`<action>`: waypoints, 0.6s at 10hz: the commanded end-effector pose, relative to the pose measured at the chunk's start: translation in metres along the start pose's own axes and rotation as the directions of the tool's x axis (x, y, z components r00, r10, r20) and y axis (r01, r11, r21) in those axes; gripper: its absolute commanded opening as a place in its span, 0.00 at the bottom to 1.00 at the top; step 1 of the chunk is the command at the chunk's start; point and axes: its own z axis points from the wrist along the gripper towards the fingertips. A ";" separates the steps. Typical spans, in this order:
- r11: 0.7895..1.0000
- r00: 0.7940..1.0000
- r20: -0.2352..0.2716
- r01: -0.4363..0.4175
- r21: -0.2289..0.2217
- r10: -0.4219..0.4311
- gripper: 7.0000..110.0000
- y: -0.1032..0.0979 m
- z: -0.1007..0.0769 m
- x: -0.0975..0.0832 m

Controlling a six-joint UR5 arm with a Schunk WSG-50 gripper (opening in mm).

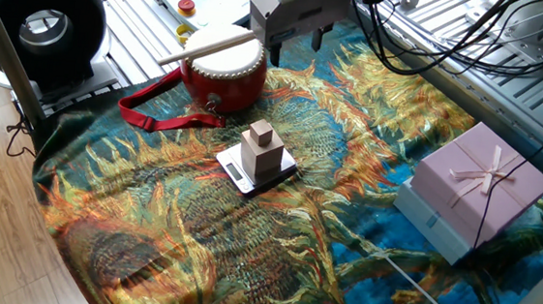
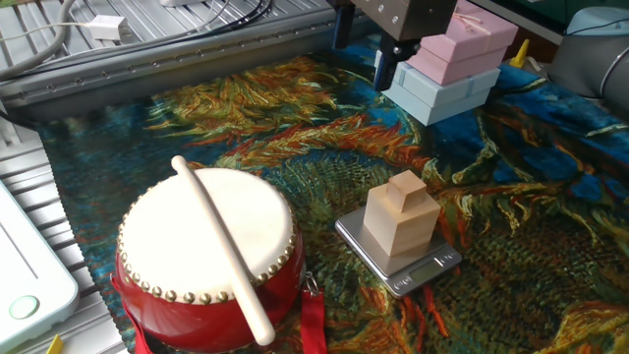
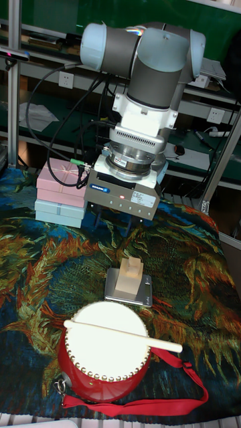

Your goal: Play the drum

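The drum (image 1: 225,73) (image 2: 204,246) (image 3: 104,349), red-bodied with a cream head, sits at one end of the patterned cloth. A pale wooden drumstick (image 1: 208,48) (image 2: 222,254) (image 3: 122,334) lies loose across its head. Its red strap (image 1: 158,114) (image 3: 167,396) trails over the cloth. My gripper (image 1: 297,45) (image 2: 364,47) (image 3: 120,224) hangs open and empty above the cloth. It is beside the drum and a little past it, touching neither drum nor stick.
A stack of wooden blocks (image 1: 260,149) (image 2: 401,211) (image 3: 129,273) stands on a small scale mid-cloth. A pink and pale-blue gift box (image 1: 477,188) (image 2: 447,54) (image 3: 60,187) is at the far end. A black round fan (image 1: 44,20) sits off the cloth.
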 end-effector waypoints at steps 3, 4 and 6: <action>0.986 0.996 -0.038 -0.085 -0.141 0.081 0.00 0.035 -0.004 0.006; 0.988 0.996 -0.045 -0.079 -0.135 0.073 0.00 0.034 -0.003 0.008; 0.993 0.996 -0.074 -0.055 -0.106 0.047 0.00 0.029 -0.001 0.015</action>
